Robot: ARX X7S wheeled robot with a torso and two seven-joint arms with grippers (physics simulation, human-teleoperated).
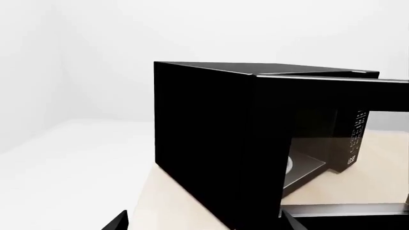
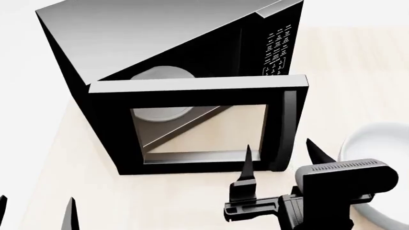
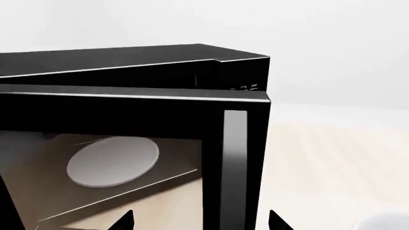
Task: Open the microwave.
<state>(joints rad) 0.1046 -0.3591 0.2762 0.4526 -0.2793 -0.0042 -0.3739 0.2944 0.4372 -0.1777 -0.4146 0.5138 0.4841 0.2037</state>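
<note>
The microwave is a black box with a grey top on the pale table. Its glass door stands swung out toward me, with the white turntable showing behind it. The keypad is on the right front. My right gripper is open, its fingertips on either side of the vertical handle near the handle's lower end. In the right wrist view the handle runs down between the open gripper's tips. My left gripper is open and empty at the microwave's left side.
A white bowl sits on the table just right of my right gripper; its rim also shows in the right wrist view. The table edge runs along the microwave's left, with white floor beyond.
</note>
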